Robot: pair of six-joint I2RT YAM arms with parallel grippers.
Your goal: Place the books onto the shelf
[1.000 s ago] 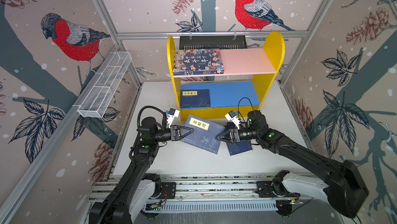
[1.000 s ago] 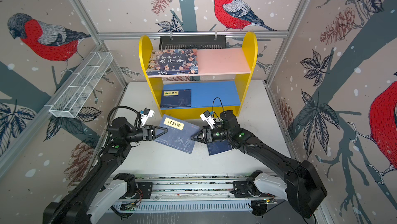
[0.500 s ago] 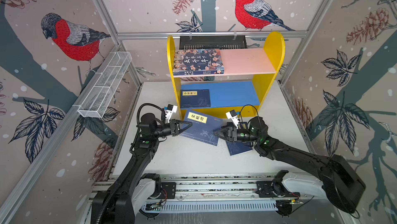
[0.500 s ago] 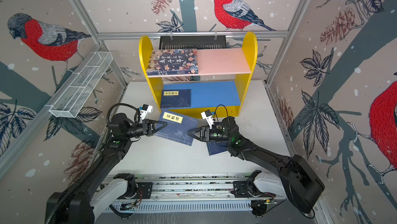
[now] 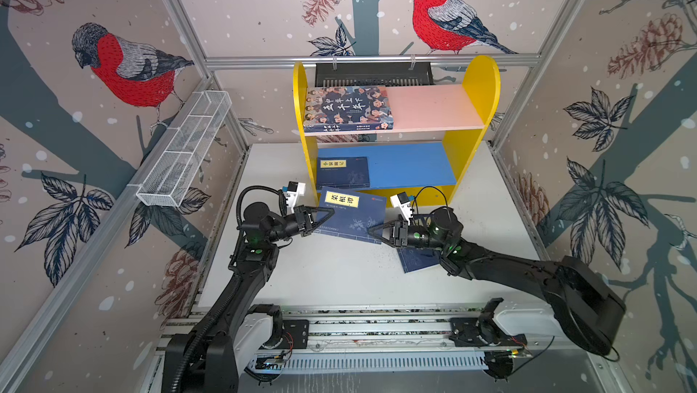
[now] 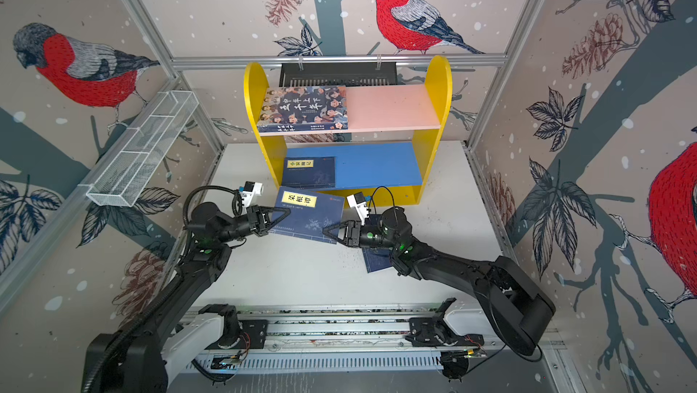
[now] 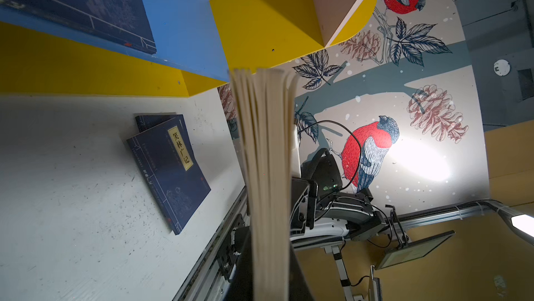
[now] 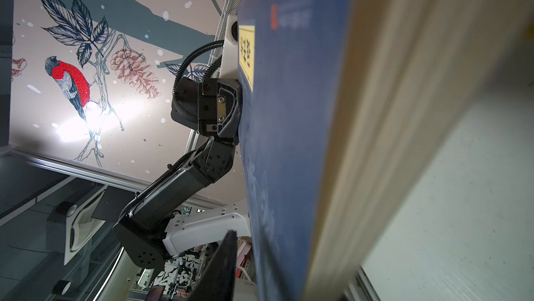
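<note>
Keeps left gripper (image 5: 326, 215) clamped on left edge of raised book (image 5: 354, 217), narrows right gripper (image 5: 373, 229) jaws about right edge, grip undeterminable, readying handover to right gripper for carry to shelf (image 5: 481, 85).

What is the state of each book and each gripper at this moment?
held book: in the air, before the shelf.
left gripper: shut on the held book's edge.
right gripper: at its opposite corner, grip unclear.
illustrated book: flat on the pink board.
lower book: flat on the blue board.
table books: two, overlapping, flat on the table.
</note>
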